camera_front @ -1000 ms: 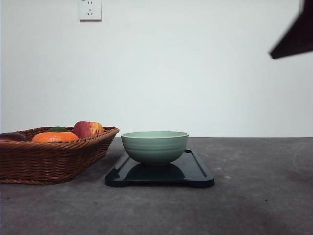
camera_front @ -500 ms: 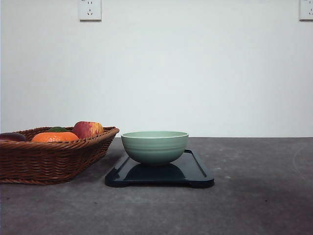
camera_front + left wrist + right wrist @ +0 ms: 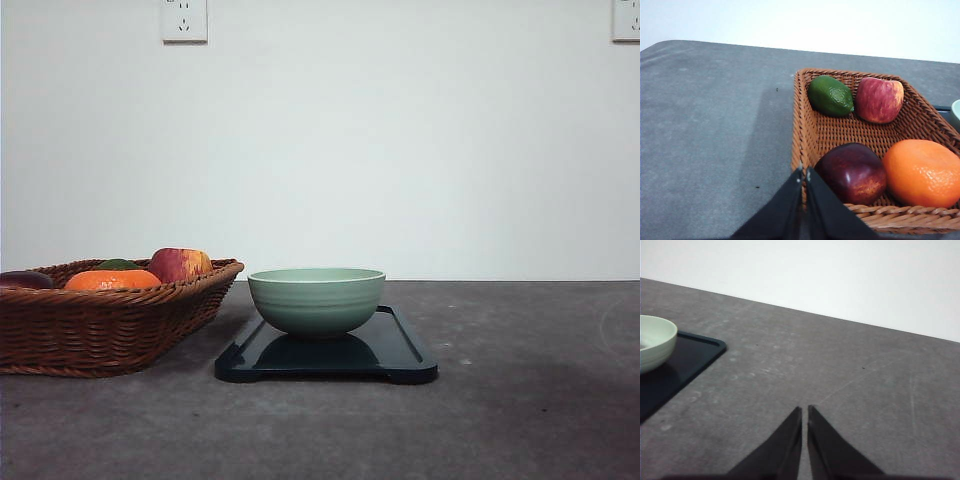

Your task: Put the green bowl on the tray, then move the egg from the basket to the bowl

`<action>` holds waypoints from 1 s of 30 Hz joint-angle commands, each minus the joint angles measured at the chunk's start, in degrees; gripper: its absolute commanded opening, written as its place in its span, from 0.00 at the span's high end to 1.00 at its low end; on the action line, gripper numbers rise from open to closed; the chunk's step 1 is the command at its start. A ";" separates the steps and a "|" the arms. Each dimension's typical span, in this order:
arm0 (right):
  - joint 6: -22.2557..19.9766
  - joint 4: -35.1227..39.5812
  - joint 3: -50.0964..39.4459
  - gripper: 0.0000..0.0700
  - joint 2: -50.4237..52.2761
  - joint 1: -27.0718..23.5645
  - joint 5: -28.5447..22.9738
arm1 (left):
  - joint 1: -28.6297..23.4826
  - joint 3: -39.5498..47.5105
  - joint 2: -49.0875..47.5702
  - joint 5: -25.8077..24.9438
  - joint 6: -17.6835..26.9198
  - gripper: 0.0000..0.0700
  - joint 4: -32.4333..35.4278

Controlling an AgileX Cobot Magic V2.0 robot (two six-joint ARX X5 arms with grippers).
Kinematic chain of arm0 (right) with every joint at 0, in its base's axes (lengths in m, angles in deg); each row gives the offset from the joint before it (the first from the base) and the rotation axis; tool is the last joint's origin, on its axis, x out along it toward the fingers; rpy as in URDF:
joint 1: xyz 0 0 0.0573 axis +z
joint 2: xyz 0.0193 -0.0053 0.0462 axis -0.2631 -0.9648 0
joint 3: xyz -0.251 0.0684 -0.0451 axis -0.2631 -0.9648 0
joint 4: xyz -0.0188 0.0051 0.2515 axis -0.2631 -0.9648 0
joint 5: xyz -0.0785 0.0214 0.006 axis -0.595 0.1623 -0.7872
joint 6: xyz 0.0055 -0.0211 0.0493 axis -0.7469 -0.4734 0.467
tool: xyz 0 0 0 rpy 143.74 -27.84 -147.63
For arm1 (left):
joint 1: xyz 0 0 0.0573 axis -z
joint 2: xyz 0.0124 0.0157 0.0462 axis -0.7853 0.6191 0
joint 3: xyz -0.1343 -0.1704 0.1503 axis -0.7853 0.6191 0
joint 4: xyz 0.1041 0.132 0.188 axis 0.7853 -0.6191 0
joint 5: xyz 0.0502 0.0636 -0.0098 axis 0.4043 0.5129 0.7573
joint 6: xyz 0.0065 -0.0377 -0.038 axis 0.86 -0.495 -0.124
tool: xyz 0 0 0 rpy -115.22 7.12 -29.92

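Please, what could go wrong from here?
1. The brown woven wicker basket holds a green lime, a red apple, a dark apple and an orange, no egg seen; a wrong item may be grasped.
2. The shut left end effector sits near the basket's rim and might catch it.

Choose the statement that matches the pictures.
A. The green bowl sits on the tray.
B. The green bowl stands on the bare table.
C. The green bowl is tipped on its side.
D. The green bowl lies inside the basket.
A: the green bowl stands upright on the tray, beside the basket.
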 commanded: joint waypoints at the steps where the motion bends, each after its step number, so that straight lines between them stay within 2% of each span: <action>1: 1.25 0.49 -0.26 0.98 0.09 -0.04 -0.65 | -0.02 1.07 -0.09 -0.09 0.81 1.00 -0.28; 30: 1.32 0.84 -0.24 0.98 0.09 -0.13 -0.73 | -0.02 1.07 -0.09 -0.08 0.81 1.00 -0.28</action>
